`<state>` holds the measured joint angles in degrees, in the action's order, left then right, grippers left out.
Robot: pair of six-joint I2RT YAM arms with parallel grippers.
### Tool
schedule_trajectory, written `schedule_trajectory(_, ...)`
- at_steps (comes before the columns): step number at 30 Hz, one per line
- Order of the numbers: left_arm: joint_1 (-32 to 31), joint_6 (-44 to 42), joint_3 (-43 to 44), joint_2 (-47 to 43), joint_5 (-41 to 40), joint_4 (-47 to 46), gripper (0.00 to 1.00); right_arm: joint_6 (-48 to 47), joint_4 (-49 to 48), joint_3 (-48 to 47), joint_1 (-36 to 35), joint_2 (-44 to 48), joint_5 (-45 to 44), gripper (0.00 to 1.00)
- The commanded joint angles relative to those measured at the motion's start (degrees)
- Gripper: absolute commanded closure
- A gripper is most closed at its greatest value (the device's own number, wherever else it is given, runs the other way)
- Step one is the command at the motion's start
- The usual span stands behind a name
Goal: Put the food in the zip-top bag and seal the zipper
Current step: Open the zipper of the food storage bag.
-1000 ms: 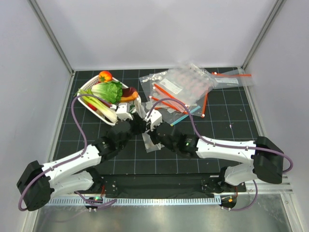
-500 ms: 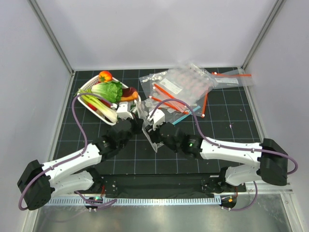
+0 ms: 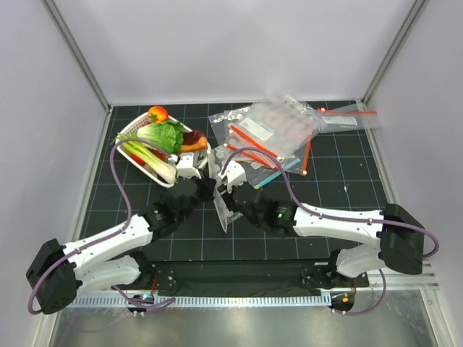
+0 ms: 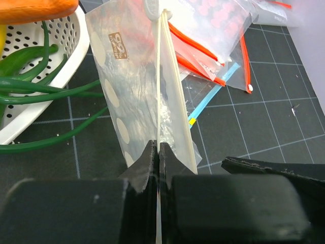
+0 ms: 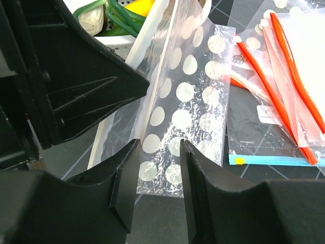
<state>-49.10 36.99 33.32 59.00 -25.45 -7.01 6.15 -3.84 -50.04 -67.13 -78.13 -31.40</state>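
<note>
The left gripper (image 4: 156, 150) has its jaws clenched on the edge of the polka-dot zip-top bag (image 4: 134, 86), holding it upright on edge just above the counter (image 3: 340, 217), close beside the white basket (image 3: 129, 130). The pale zipper (image 4: 171, 101) runs up from that pinch along the bag's mouth edge. The right gripper (image 5: 160, 147) faces the dotted side of the bag with its jaws apart and released, gripping nothing; the bag's lower corner shows just past its tips.

The food is not yet in the bag. The lettuce head (image 3: 163, 135) lies in the basket at the far left of the counter, and the small orange-red piece (image 3: 158, 114) sits at the basket's far rim, beside the lettuce. The plain bags with red-orange strips (image 4: 203, 56) lie flat behind the polka-dot bag.

The step in hand looks like opening the mouth. To do it well, the right jaws should close on one lip only, near the zipper and opposite the left's pinch. If they catch both layers, the bag will only be dragged along shut. Thin film slips and crumples, so a shallow bite on the stiffer zipper strip is safer than one on the dotted film. The pull should then be slow and square to the strip, and the mouth kept turned toward the basket.
</note>
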Motion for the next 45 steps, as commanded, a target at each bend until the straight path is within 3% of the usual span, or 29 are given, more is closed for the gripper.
schedule_trajectory(1,0.15,-0.96,2.01,-0.20,0.58,-2.05,1.00,0.35,-1.79,-2.08,-0.37,0.26,-1.21,0.57)
schedule_trajectory(13,0.15,-1.31,2.10,0.15,1.37,-2.22,1.00,0.97,-7.57,1.78,-0.37,3.24,5.80,0.50)
schedule_trajectory(21,0.15,-1.31,2.10,-0.11,1.90,-2.14,1.00,1.40,-7.24,1.35,-0.37,2.19,2.75,0.49)
schedule_trajectory(26,0.15,-1.57,1.75,-1.43,3.48,-2.05,0.99,3.51,-3.90,-1.55,0.25,-1.85,-1.73,0.55)
schedule_trajectory(32,0.15,-1.75,0.96,-3.19,2.96,-2.40,1.00,7.47,0.14,-4.10,3.15,-4.75,-4.19,0.83)
schedule_trajectory(35,0.23,-1.92,1.39,-2.32,2.69,-1.79,1.00,6.69,3.03,-5.24,3.24,-3.88,-8.84,0.90)
schedule_trajectory(40,0.23,-2.28,4.29,1.90,3.91,0.94,1.00,5.89,13.84,-9.19,3.24,-2.21,-24.64,0.94)
schedule_trajectory(45,0.15,-3.15,6.58,6.65,7.86,0.85,0.99,5.27,17.36,-9.20,3.24,2.44,-31.61,0.93)
